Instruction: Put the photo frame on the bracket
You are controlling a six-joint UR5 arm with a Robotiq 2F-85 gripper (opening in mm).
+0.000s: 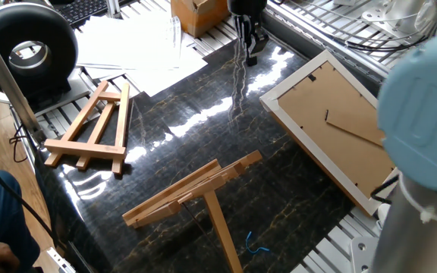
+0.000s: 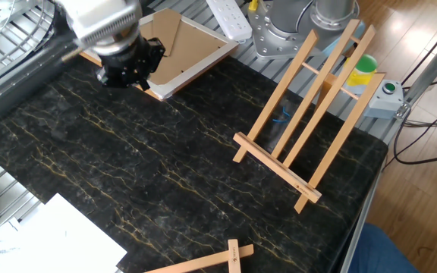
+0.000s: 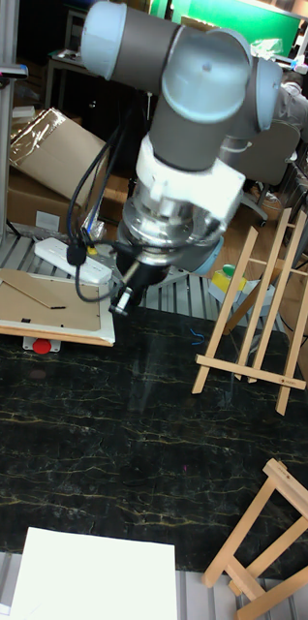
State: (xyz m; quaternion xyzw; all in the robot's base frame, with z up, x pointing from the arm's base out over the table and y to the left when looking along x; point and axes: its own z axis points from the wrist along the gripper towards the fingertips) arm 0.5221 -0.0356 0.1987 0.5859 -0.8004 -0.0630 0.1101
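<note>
- Table (image 2: 127,174): dark marbled top; all task things are found on it or at its edge.
- Photo frame (image 1: 340,129): laid face down, brown back up w/ stand flap seen, at approx. 3 o'clock of the table in one fixed view. It overhangs the table edge partly. Not yet lifted.
- Bracket (image 2: 309,114): the long-slat easel is stood upright near the table edge, at approx. 2 o'clock in the other fixed view, well apart from the frame. Its ledge is free.
- Small easel (image 1: 93,125): laid flat at 9 o'clock in one fixed view; not needed for the task.
- Gripper (image 2: 127,68): held well above the frame's near corner, at 11 o'clock in the other fixed view. It is blurred, but the fingers are closed; nothing is seen held.
- Step in hand (judged): approach to the frame; grasp not yet made.
- Next move (judged): an edge of the frame must be reached, prob. the overhanging or border side, then the frame is to be gripped, raised, carried to the bracket and leaned on the ledge w/o pushing the bracket over.
</note>
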